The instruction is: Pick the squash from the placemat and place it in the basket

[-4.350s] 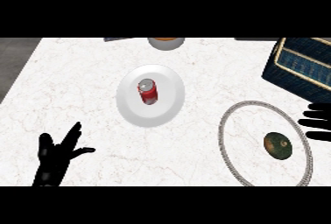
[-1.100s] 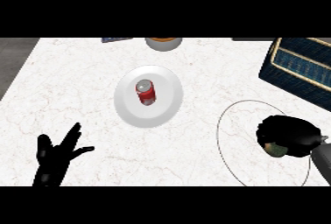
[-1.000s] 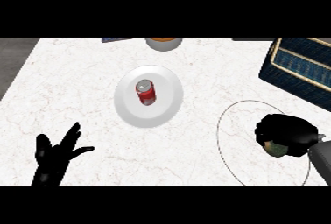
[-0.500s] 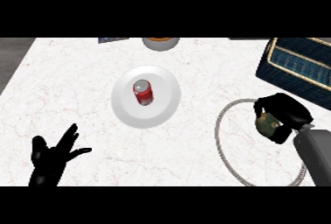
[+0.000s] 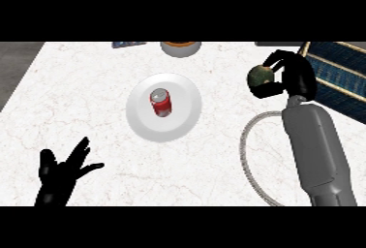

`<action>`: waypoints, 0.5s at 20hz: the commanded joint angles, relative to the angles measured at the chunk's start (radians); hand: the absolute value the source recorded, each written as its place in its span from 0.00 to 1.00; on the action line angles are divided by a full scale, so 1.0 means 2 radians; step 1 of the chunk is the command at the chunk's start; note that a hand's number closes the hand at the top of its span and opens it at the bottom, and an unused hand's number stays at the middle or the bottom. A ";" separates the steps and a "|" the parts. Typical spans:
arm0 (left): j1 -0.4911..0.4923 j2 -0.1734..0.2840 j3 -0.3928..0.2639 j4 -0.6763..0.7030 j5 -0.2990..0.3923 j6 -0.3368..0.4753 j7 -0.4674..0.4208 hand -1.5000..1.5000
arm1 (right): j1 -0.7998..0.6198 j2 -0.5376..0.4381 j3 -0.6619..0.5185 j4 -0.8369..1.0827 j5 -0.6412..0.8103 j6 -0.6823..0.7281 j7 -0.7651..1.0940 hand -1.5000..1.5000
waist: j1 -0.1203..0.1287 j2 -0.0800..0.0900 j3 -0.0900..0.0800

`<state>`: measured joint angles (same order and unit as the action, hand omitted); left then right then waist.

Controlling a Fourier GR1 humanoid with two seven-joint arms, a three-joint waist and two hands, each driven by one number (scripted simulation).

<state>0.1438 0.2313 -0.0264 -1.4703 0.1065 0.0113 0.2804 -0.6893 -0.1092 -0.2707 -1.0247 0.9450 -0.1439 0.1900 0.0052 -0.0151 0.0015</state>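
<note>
Two hands | right hand (image 5: 292,77) curled round squash (image 5: 259,76), beside basket (image 5: 336,77) | left hand (image 5: 61,170) open, fingers up

The right hand (image 5: 289,72) holds the squash (image 5: 259,76) above the desk (image 5: 85,77), just left of the basket (image 5: 336,72). The placemat (image 5: 247,145) lies behind it, nearer the robot. A can (image 5: 160,102) lies on a plate (image 5: 143,126) to its left; the left hand (image 5: 61,172) rests far left.
</note>
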 commanded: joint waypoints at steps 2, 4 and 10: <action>-0.007 0.003 -0.001 0.017 -0.007 0.001 0.012 0.50 | -0.109 0.041 -0.033 -0.059 0.027 -0.092 0.166 1.00 | -0.001 0.002 -0.003; -0.023 0.005 0.006 0.018 -0.003 0.004 0.023 0.50 | -0.160 0.045 -0.030 -0.061 0.060 -0.102 0.236 1.00 | 0.001 0.004 -0.003; -0.012 0.004 0.012 0.022 0.004 -0.006 0.006 0.50 | -0.259 -0.056 -0.051 -0.044 0.118 -0.033 0.347 1.00 | 0.001 0.008 -0.001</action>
<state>0.1299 0.2315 -0.0177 -1.4588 0.1042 0.0118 0.2831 -1.0969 -0.1298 -0.3396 -1.1332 1.1336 -0.2404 0.7727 0.0064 -0.0095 0.0011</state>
